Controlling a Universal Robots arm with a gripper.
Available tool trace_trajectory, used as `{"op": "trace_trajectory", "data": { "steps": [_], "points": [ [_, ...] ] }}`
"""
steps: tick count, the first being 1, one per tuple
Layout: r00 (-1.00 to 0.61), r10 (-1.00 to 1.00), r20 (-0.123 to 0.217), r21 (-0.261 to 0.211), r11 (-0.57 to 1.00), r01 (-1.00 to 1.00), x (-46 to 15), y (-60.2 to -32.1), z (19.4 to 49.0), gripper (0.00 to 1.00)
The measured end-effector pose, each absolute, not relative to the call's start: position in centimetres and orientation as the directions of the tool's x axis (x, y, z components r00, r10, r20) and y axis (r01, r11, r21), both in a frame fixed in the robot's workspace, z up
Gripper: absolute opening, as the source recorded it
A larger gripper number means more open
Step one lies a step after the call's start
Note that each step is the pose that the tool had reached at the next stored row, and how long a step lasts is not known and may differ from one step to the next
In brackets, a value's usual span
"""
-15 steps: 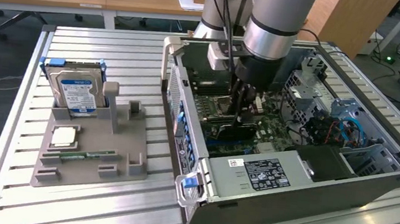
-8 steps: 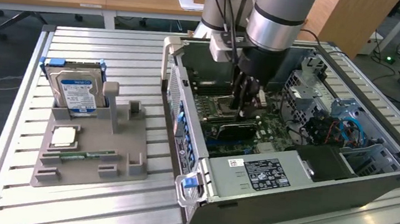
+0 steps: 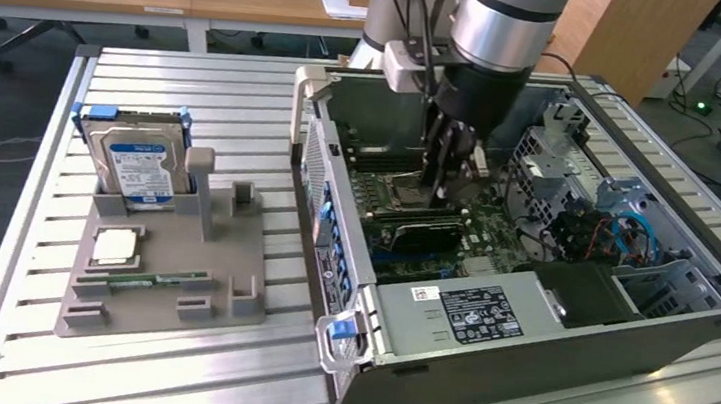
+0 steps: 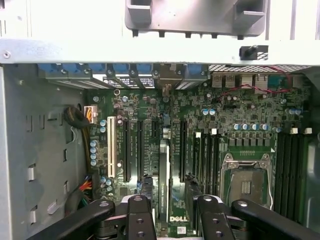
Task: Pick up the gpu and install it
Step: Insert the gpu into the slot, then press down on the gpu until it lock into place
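dark thin gpu (image 4: 164, 175) upright in mobo slot

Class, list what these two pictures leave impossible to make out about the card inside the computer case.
- Wrist view: the gpu stands edge-on between the open gripper; its face is unseen.
- Exterior view: the card hides its own slot, so seating is unclear.
- Exterior view: the hard drive label text is too small.

Silver-grey arm (image 3: 503, 21) with black wrist section, white camera box, black cables — black bolted pincer (image 4: 167, 212) fingers (image 4: 139, 220)
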State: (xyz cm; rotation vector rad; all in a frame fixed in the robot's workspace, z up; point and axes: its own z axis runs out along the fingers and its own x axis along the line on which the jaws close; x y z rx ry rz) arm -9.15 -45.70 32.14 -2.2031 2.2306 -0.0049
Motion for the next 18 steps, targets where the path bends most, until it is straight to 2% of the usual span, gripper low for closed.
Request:
{"op": "trace_trajectory", "data": {
  "steps": [8,18],
  "points": [
    [-0.013,-1.0,-0.002,-0.007,0.013,-1.0,-9.2,-45.7,33.4,0.4],
    [-0.013,-1.0,-0.002,-0.007,0.013,-1.0,-9.2,-45.7,33.4,0.4]
  ]
}}
